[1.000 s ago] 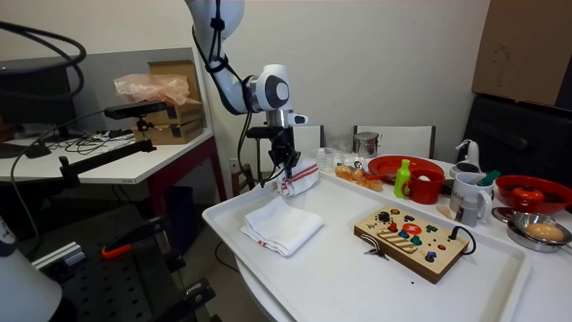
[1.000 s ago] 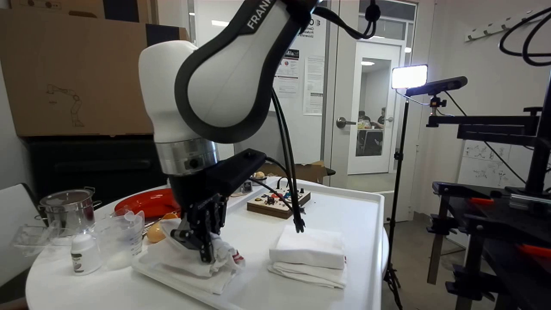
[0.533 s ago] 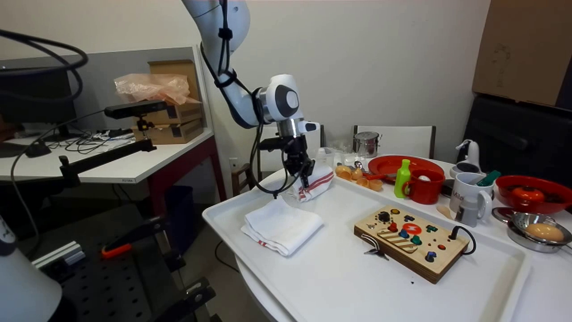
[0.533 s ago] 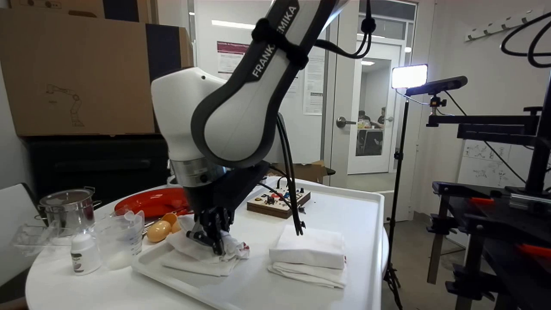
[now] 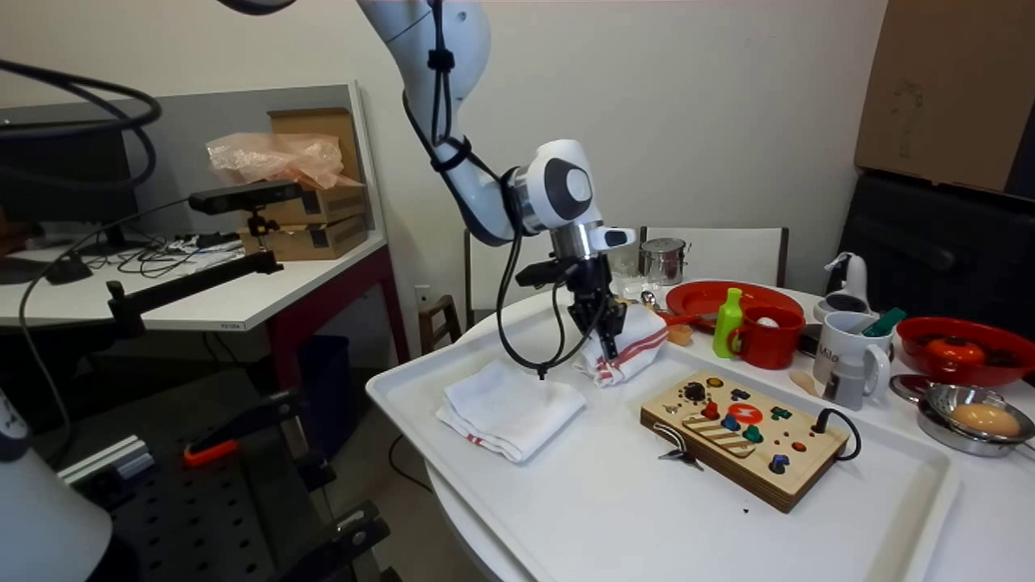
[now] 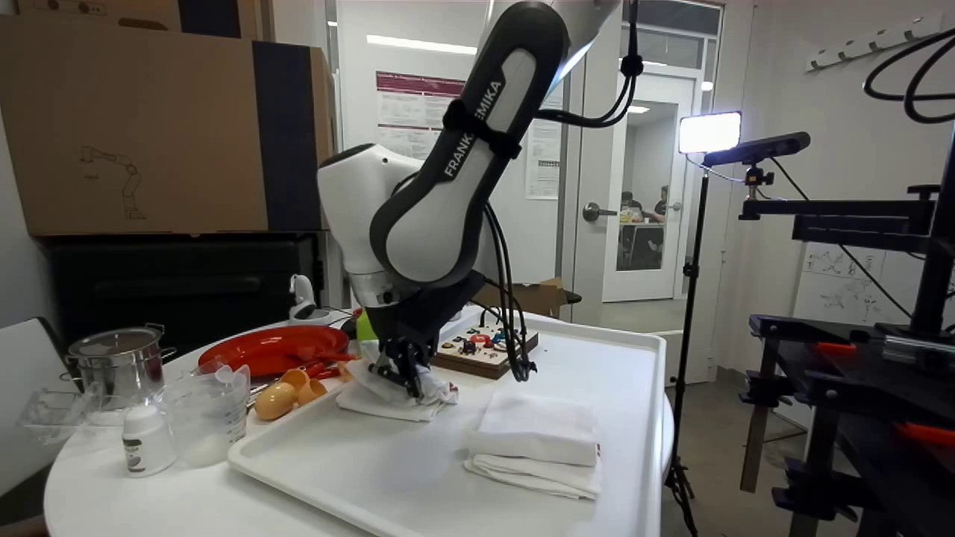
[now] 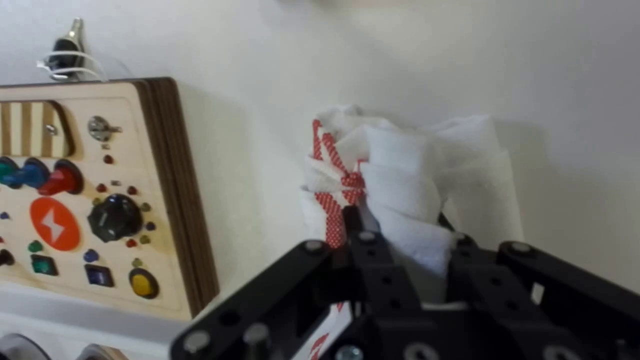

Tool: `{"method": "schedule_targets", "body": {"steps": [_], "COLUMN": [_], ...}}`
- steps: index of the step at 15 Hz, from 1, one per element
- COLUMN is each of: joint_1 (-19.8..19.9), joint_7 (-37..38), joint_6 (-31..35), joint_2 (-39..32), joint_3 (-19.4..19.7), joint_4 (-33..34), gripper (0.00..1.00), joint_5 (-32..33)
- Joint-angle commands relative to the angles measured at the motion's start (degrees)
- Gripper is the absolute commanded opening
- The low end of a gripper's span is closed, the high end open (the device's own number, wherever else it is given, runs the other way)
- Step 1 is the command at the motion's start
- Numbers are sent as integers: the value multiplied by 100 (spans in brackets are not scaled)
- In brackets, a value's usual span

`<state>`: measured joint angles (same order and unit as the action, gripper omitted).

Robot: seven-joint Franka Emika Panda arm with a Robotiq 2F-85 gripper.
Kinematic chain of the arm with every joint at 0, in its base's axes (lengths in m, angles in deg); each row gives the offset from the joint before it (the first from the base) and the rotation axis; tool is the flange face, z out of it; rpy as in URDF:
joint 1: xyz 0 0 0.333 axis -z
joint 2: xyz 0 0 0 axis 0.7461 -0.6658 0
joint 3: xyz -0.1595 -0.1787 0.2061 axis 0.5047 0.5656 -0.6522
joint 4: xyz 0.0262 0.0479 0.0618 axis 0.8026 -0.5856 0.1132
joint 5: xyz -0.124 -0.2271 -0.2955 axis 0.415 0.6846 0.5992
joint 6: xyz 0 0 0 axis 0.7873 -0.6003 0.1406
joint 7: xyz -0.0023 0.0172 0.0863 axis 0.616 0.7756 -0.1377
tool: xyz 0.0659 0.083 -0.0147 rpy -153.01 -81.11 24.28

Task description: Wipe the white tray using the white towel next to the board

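My gripper (image 5: 608, 346) is shut on a white towel with red stripes (image 5: 637, 347), which is bunched between the fingers. In the wrist view the gripper (image 7: 400, 220) has the towel (image 7: 405, 170) between its two fingers, with loose folds spread below. The towel lies on the white tray (image 5: 614, 493), along the edge by the dishes. In an exterior view the gripper (image 6: 412, 388) partly hides the towel (image 6: 373, 403). The wooden board (image 5: 748, 436) with knobs and switches sits on the tray close beside the towel; it also shows in the wrist view (image 7: 95, 200).
A second folded white towel (image 5: 509, 404) lies on the tray. A metal clip (image 5: 681, 457) lies against the board. Beyond the tray edge stand eggshells (image 6: 276, 400), a red plate (image 6: 276, 350), a green bottle (image 5: 728, 323), a red mug (image 5: 772, 343) and a clear measuring cup (image 6: 209, 410).
My gripper has slid the held towel along the tray's edge toward the board, beside the eggshells. The folded towel and the board have not moved.
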<state>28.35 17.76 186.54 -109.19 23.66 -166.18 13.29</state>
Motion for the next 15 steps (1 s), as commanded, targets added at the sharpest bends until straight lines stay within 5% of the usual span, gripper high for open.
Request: {"method": "schedule_targets", "body": {"steps": [1, 15], "joint_1": [158, 93], "joint_7": [211, -463], "joint_6": [-166, -187], "joint_2": [-204, 443], "joint_3": [160, -545], "joint_4": [177, -509], "gripper": [5, 5], "joint_5": [15, 56]}}
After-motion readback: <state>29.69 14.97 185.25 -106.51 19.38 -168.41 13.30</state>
